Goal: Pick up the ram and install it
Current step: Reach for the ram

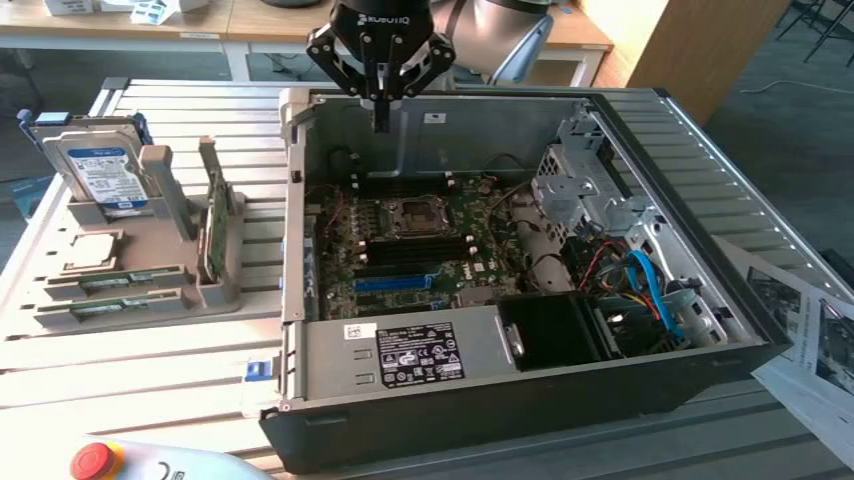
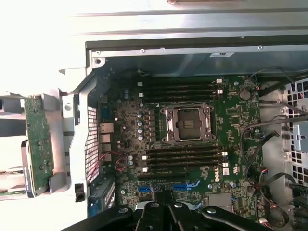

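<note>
The ram (image 1: 118,281) is a thin green stick lying flat in the grey holder tray (image 1: 160,300) on the exterior view's left, with a second stick (image 1: 102,308) just in front of it. My gripper (image 1: 383,112) hangs above the motherboard of the open computer case (image 1: 534,400), far from the tray, fingers shut on nothing. In the wrist view the shut gripper (image 2: 163,212) looks down on the motherboard (image 2: 231,115), with empty black memory slots (image 2: 185,156) on either side of the CPU socket (image 2: 187,124).
The tray also holds a hard drive (image 1: 100,170) and an upright broader green card (image 1: 211,230) (image 2: 38,144). Inside the case are a power supply (image 1: 400,355), drive cage (image 1: 581,190) and blue cables (image 1: 651,285). A red stop button (image 1: 91,458) sits in front; papers (image 1: 814,330) lie on the exterior view's right.
</note>
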